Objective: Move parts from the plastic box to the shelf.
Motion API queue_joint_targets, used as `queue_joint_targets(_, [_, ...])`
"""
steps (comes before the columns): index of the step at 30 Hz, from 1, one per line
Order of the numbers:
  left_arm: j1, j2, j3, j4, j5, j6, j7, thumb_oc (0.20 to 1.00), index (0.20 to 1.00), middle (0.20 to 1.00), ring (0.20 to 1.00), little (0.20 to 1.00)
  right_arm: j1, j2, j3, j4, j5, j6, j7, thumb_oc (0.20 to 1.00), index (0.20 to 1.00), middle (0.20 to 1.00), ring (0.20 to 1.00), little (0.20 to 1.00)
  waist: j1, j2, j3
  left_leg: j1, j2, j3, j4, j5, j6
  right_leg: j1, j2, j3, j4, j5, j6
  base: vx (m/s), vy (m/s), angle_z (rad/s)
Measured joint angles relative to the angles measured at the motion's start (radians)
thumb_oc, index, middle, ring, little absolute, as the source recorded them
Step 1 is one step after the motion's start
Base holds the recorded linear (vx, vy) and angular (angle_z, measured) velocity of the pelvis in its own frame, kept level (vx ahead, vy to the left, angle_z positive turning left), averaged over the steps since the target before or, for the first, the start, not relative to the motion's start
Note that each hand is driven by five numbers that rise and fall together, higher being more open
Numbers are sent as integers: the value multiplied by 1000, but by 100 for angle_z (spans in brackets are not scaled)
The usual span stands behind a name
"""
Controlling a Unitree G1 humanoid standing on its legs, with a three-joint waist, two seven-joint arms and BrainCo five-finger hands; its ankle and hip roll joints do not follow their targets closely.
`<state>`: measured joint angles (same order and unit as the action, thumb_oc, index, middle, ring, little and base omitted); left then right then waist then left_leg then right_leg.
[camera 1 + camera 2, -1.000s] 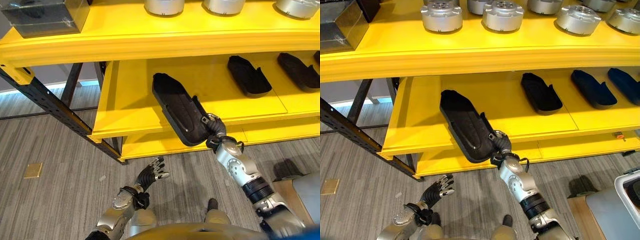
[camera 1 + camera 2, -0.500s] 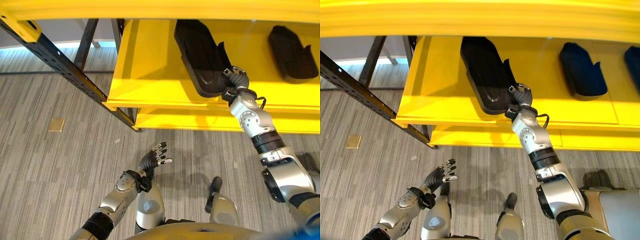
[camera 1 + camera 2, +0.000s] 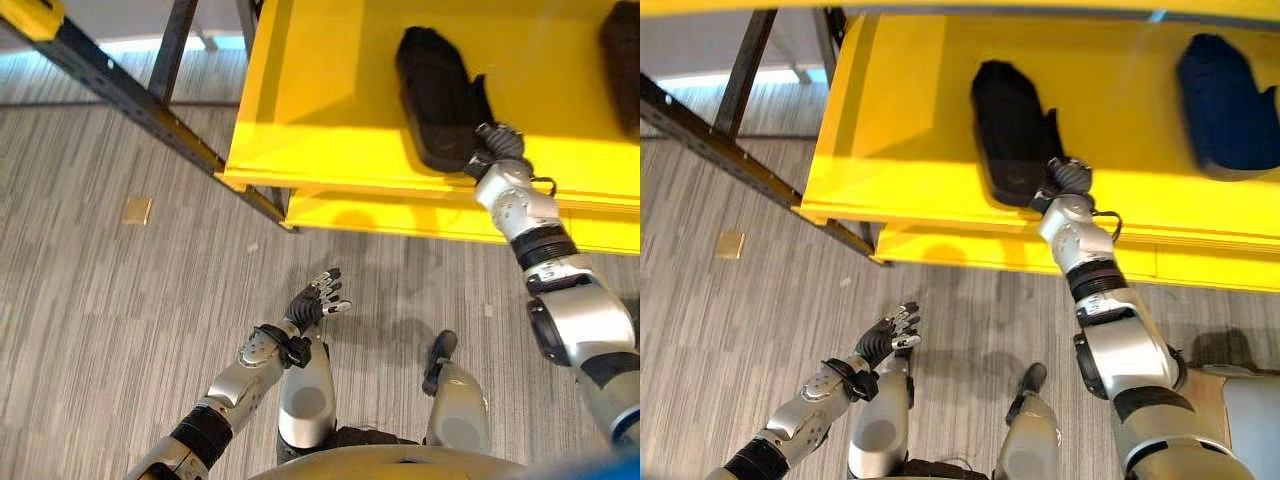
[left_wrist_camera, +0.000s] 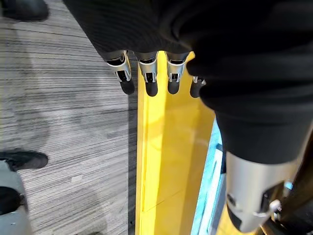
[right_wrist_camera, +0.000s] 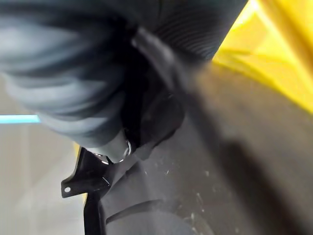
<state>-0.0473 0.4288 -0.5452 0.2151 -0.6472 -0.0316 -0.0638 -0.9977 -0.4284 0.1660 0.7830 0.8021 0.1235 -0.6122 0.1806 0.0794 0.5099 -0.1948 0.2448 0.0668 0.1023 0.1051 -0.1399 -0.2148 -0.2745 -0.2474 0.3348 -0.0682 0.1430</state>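
Nearest, the left hand [image 3: 312,305] hung over the grey, striped floor [image 3: 110,300], its fingers [image 4: 148,81] straight and relaxed, holding nothing. Farther out, the right hand [image 3: 1068,180] reached up to the front edge of the glossy yellow shelf [image 3: 910,120] and met the near end of a long, matte black part [image 3: 1012,130]. It clasped the part. The part lay flat, rounded at both ends, its long axis running from the front edge towards the back. Another dark part [image 3: 1228,100] lay towards the shelf's right edge.
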Motion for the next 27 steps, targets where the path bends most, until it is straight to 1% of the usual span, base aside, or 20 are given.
queue_joint_targets(4, [6,5,-15,-7,2,4,22,1000,1000,1000,1000,1000,-49,-24,-1,43,1,-21,-28,200,200,200,200,200,4,0,9,-37,0,-16,18,0,0,-44,-6,-1,55,-25,-7,-13,-44,7])
queue_joint_targets(6, [-3,19,-14,-6,1,3,30,1000,1000,1000,1000,1000,-96,-40,0,77,-2,-40,-52,200,200,200,200,200,6,-2,15,-76,-1,-24,41,-2,-3,-91,-14,2,101,-43,-12,10,-32,5])
queue_joint_targets(9, [-5,22,-12,-7,0,4,40,1000,1000,1000,1000,1000,-108,-66,-1,88,-1,-46,-78,200,200,200,200,200,22,0,17,-87,1,-26,42,0,-1,-116,-14,8,125,-56,-20,3,-8,1])
queue_joint_targets(12, [-4,23,-10,-8,-3,5,38,1000,1000,1000,1000,1000,-132,-70,0,115,0,-59,-88,200,200,200,200,200,25,-1,17,-104,1,-26,56,-2,-2,-135,-16,12,147,-61,-22,35,-34,-2])
queue_joint_targets(15, [-4,24,-12,-10,-8,7,35,1000,1000,1000,1000,1000,-148,-95,0,122,-1,-73,-101,200,200,200,200,200,30,-1,17,-134,0,-33,72,-4,-4,-169,-21,13,176,-72,-28,38,-30,3])
queue_joint_targets(21, [0,24,-15,-29,-8,7,26,1000,1000,1000,1000,1000,-200,-133,7,153,-2,-75,-133,200,200,200,200,200,34,-2,18,-180,0,-34,99,-10,-8,-232,-26,27,223,-92,-35,45,-24,-1])
queue_joint_targets(22, [2,24,-15,-29,-9,7,26,1000,1000,1000,1000,1000,-213,-137,7,162,-3,-75,-158,200,200,200,200,200,31,-2,18,-192,1,-37,110,-12,-5,-241,-26,27,232,-94,-37,34,-36,-1])
queue_joint_targets(24, [1,25,-13,-36,-9,7,26,1000,1000,1000,1000,1000,-225,-144,7,170,-22,-75,-179,200,200,200,200,200,30,-2,18,-204,1,-38,114,-13,-6,-257,-27,29,243,-97,-40,69,-27,-1])
queue_joint_targets(27, [4,27,-17,-70,-10,8,26,1000,1000,1000,1000,1000,-234,-170,29,192,-44,-73,-178,200,200,200,200,200,33,-2,18,-209,-5,-37,127,-23,-10,-269,-37,37,265,-113,-40,57,-16,1])
